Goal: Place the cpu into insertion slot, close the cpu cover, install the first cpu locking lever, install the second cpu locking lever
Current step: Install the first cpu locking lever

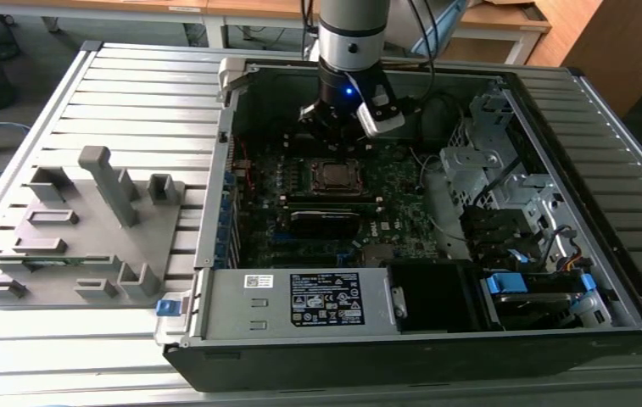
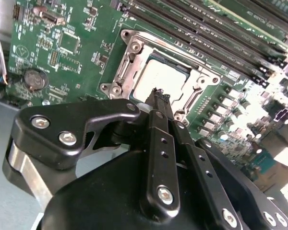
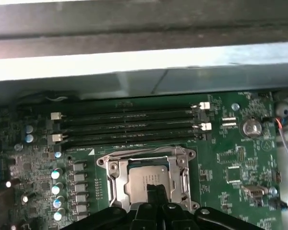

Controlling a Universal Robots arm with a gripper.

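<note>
Slatted metal tabletop (image 1: 128, 93) carries your open computer case (image 1: 592, 102). Your gripper (image 2: 157, 93) hangs just above the insertion slot (image 3: 117, 179), fingers pressed together and empty. You'll find the cpu (image 2: 158, 81) seated there, the cpu cover (image 2: 129, 62) apparently down around it.

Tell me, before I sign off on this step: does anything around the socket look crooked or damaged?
Nothing stands out. The cpu lies flat and square in the slot, the cover framing it evenly. The pincer is shut just above it.
</note>
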